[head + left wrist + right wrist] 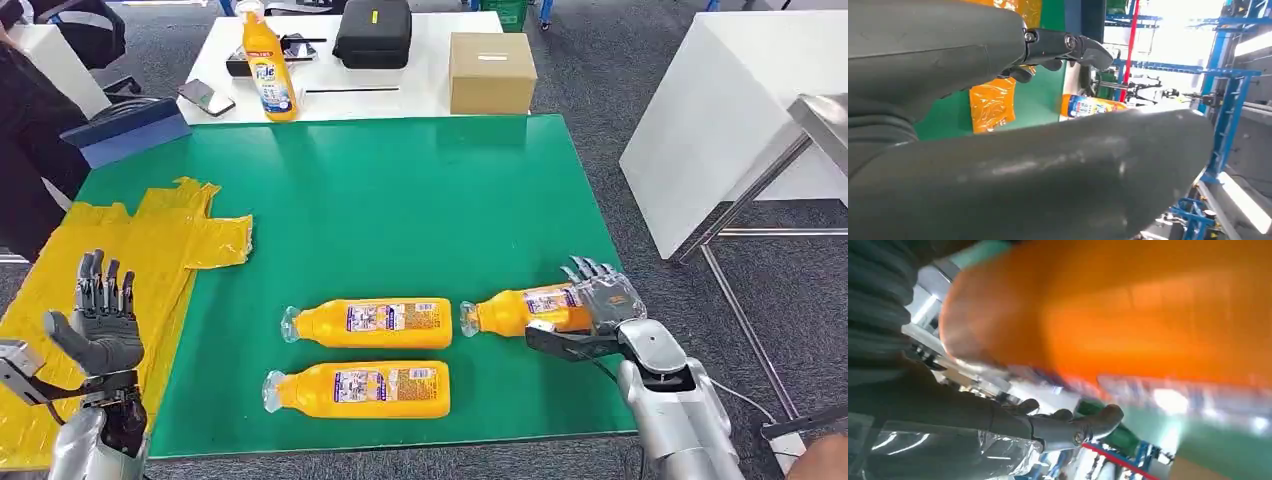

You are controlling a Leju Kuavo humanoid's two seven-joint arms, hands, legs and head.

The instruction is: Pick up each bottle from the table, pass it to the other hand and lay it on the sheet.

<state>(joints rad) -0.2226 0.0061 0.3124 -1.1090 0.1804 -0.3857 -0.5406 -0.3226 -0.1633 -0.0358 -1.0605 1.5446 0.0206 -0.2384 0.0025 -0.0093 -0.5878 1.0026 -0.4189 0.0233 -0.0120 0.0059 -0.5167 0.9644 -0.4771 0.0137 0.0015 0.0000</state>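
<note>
- The right hand (598,300), partly wrapped in clear plastic film, is seen at the base end of an orange plastic bottle with a clear cap and printed label (520,309), which lies on its side near the right edge of the green table mat (400,200). The fingers (588,270) are curved over the far side of the bottle and the thumb is placed along its near side; whether the grasp is actually closed cannot be told.
- In the right wrist view, the same bottle (1128,305) is shown blurred and very close to the hand (1048,427).
- The left hand (100,315) is held upright above the crumpled yellow plastic sheet (120,270) at the mat's left side, fingers spread apart, with nothing in it.
- Two more orange bottles are laid on their sides at the middle of the mat, one (370,323) behind the other (358,389), caps pointing left.
- Beyond the mat, an upright orange bottle (268,65), a brown cardboard box (490,72) and a black case (372,32) are seen on a white table (420,95).
</note>
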